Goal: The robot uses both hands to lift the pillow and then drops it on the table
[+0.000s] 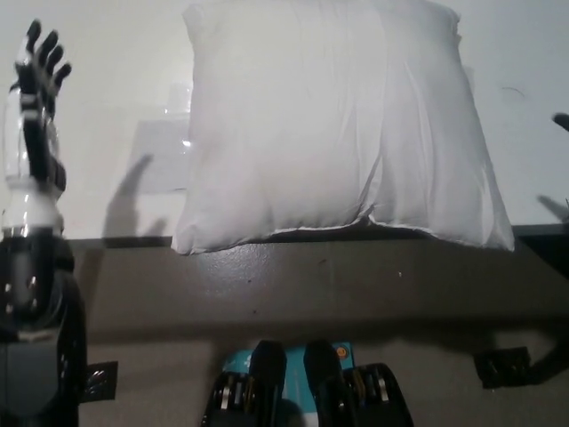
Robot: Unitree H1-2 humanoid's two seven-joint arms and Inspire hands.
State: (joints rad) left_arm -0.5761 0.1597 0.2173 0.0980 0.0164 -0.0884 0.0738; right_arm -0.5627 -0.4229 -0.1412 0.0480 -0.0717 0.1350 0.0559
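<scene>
White cotton-like cloth covers the pillow [333,124], which lies flat on the pale table [89,98] with its near edge overhanging the table's front lip; we judge it light, soft and saggy, so we would take it at its two side edges, one hand each, pressing inward so it does not fold or slip. Our left hand [31,107] is raised well to the pillow's left with fingers apart and empty, only a dark sliver of our right hand [560,121] shows at the picture's right edge, so we cannot tell its fingers, and we read no brand, label or writing anywhere.
</scene>
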